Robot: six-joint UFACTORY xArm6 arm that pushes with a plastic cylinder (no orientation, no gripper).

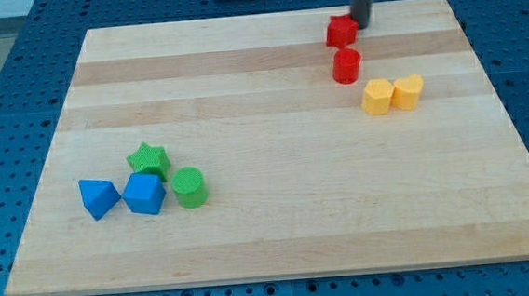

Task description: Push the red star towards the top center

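Touching my tip (360, 23) — red star (340, 32), small, chunky, lobed; no fingers, bare rod.

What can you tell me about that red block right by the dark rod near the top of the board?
The red star is a small, matte, plastic-looking block lying flat on the wooden board, near its top edge, right of centre. My tip sits against its right side. Just below it, apparently apart, stands a red cylinder. Its points are hard to make out.

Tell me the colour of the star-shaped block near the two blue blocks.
Green: the green star, clear in the camera view.
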